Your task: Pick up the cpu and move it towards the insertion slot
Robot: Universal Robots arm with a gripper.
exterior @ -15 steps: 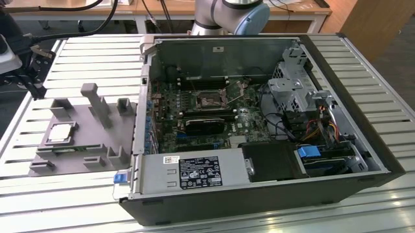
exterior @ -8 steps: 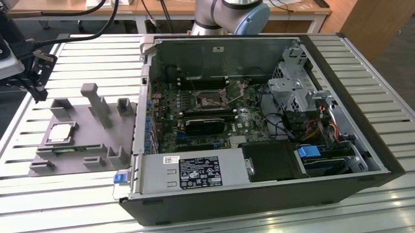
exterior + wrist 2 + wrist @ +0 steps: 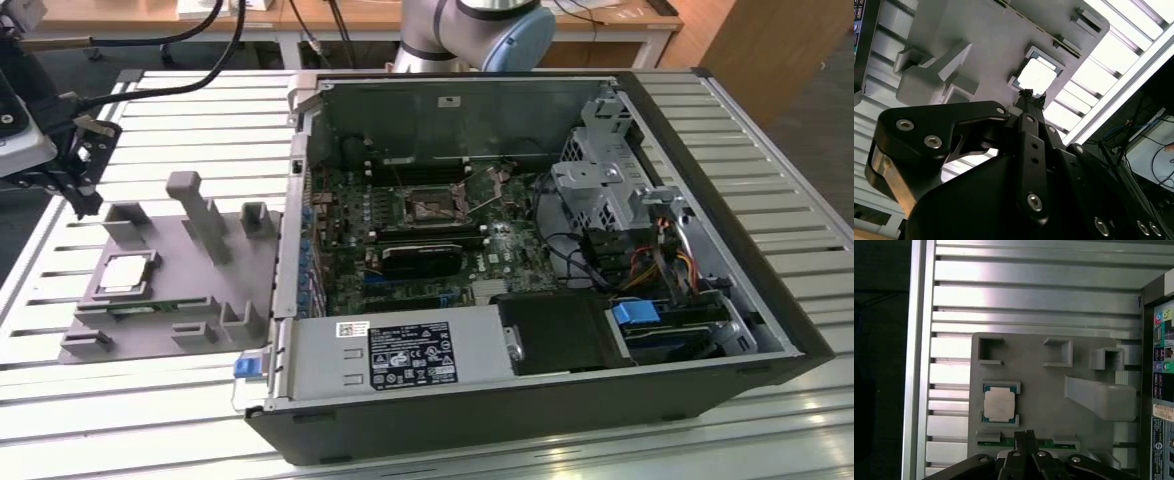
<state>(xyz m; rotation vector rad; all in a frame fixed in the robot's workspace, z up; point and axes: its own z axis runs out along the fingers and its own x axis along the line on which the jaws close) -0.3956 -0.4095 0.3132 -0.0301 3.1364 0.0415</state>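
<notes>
A: Starting big: anything to fear from the bench [image 3: 174, 120] or the open computer case [image 3: 767, 260]?

B: Nothing from the bench. From the case, yes: could clip its raised wall while crossing over.

A: And the grey fixture [image 3: 167, 290]?

B: Stands beside the case, at the exterior view's left, studded with posts [image 3: 200, 215]. Could snag on one if brought down off-line.

A: State of the end effector [image 3: 1025, 434]?

B: Hovers above the fixture, fingertips drawn together, gripping nothing. Would press onto the chip rather than straddle it unless spread first.

A: The insertion slot [image 3: 430, 206]?

B: Sits deep inside the case, well apart from the fixture. Long carry, with every chance of a drop under a loose hold.

A: Whereabouts of the cpu [image 3: 999, 405]?

B: Lies flat in a recess of the fixture, near the tips but apart. Thin and low-seated, so might tilt or jam against the recess edge.
</notes>
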